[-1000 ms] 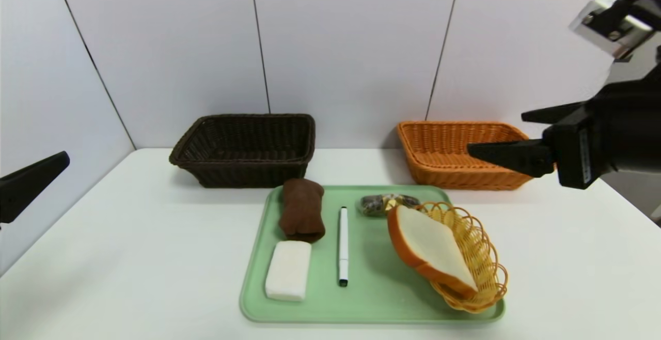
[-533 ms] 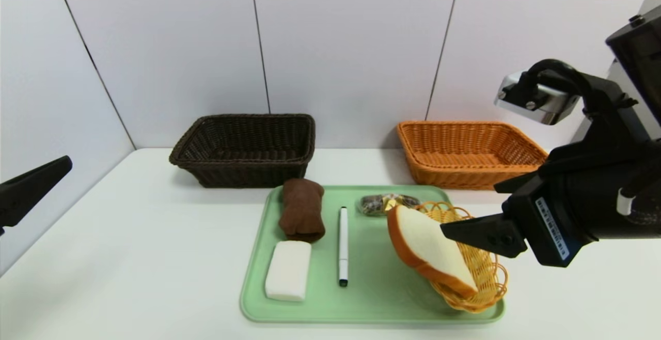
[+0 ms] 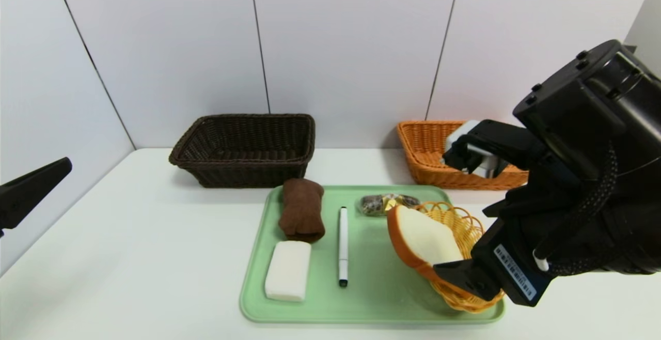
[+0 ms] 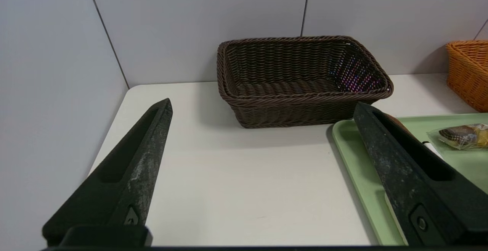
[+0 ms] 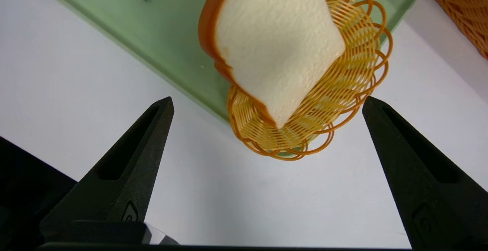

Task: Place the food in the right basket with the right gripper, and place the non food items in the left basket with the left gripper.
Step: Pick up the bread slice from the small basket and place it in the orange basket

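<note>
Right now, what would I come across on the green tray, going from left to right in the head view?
White block → white pen → bread slice. The brown cloth overlaps the block's place, and the wrapped snack the bread's, so both are left out.

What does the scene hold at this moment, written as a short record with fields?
right gripper: open, above the yellow dish
left gripper: open, parked at the left side
bread slice: leaning in the yellow dish
on green tray: snack, brown cloth, white block, pen
dark basket: empty
</note>
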You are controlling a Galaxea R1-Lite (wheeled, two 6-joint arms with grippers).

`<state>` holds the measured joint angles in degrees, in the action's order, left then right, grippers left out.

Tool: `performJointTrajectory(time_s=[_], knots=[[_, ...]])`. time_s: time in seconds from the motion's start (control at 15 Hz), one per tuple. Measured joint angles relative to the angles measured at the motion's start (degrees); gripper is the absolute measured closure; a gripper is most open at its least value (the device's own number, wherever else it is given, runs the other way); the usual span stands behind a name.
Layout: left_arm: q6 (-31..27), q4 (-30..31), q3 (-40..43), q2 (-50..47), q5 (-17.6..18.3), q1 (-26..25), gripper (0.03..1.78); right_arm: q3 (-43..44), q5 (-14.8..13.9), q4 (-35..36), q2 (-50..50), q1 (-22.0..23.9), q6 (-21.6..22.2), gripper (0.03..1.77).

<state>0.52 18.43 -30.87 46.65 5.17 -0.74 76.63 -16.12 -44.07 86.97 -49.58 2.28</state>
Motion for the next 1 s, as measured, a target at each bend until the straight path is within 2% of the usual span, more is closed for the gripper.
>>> performJointTrajectory(time_s=[0.33,0.73,1.0], knots=[[0.1,-0.8,0.1,-0.6,0.0,0.0,0.12,-4.6,-1.9,-1.0,1.0,-4.0,0.0,0.09],[0.1,-0.8,0.1,-1.0,0.1,0.0,0.12,-6.3,-6.0,-0.5,4.5,-4.3,0.0,0.09],[0.2,-1.2,0.6,-1.5,0.1,0.0,0.12,-6.2,-6.3,0.0,7.5,-4.0,-0.1,0.09]])
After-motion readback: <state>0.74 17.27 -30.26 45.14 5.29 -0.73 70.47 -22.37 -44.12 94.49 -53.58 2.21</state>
